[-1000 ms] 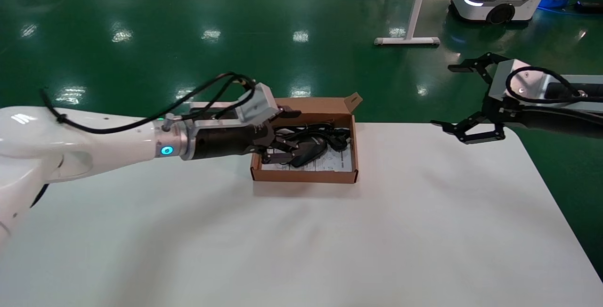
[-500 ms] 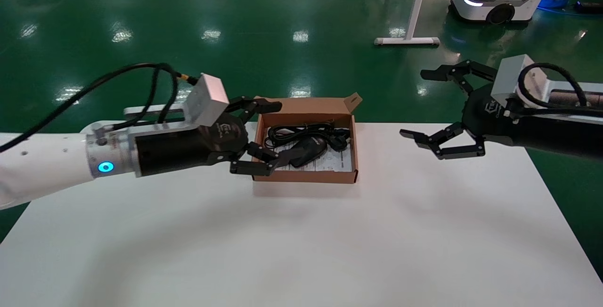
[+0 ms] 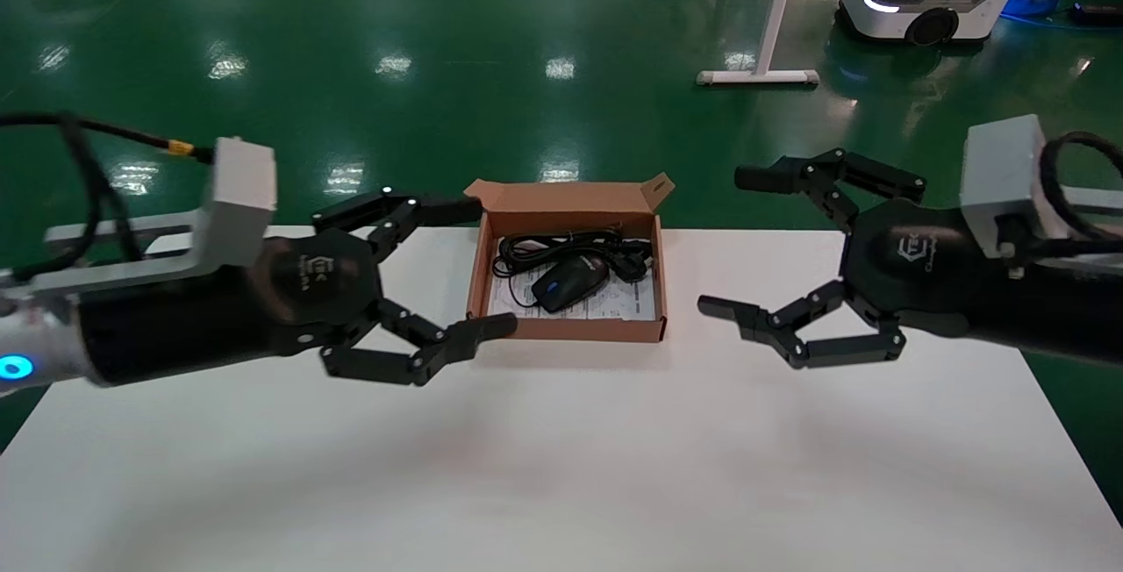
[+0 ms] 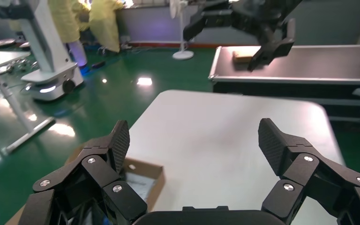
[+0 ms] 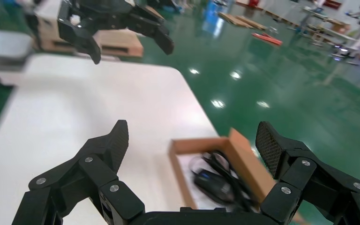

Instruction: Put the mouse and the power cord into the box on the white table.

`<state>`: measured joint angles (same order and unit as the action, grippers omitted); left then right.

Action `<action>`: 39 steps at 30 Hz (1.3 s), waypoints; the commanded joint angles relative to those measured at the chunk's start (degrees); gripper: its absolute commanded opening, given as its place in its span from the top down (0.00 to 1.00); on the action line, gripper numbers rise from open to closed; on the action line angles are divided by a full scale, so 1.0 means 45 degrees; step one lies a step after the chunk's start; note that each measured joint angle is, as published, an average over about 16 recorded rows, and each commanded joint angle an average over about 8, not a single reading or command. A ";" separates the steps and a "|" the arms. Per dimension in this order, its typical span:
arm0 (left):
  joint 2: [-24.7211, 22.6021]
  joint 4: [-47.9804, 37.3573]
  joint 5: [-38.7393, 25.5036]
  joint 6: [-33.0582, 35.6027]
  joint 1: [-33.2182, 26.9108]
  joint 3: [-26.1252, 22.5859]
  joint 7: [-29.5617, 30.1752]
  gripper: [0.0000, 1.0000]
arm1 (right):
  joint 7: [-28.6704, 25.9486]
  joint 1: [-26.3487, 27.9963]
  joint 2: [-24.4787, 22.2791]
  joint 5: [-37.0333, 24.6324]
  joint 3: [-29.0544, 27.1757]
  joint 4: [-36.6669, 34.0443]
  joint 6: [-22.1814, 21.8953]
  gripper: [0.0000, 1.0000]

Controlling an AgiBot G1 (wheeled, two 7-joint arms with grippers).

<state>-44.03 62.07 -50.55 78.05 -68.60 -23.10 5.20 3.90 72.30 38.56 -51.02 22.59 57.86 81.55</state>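
White table point(image 3: 561, 467); boxed mouse point(image 3: 570, 281) between open claws

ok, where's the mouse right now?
In the head view the mouse lies inside the box at the table's far middle, just in front of the coiled power cord, between the two open grippers.

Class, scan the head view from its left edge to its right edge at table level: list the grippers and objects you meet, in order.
left gripper → mouse (inside the box) → right gripper
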 commanded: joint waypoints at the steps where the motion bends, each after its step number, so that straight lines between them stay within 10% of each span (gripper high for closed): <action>1: 0.0318 0.0406 0.0307 0.0270 0.0248 0.0250 0.0196 0.00 | -0.0427 -0.0313 -0.0103 0.0267 -0.0192 0.0458 0.0121 0.00; 16: 0.2082 0.2671 0.2026 0.1774 0.1622 0.1635 0.1237 0.00 | -0.3296 -0.2448 -0.0805 0.2093 -0.1498 0.3588 0.0949 0.00; 39: 0.2034 0.2593 0.1975 0.1730 0.1591 0.1596 0.1237 0.00 | -0.3272 -0.2428 -0.0802 0.2079 -0.1489 0.3540 0.0941 0.00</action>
<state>-34.87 73.75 -41.65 85.84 -61.43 -15.90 10.77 -10.84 61.35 34.94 -41.64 15.88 73.82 85.79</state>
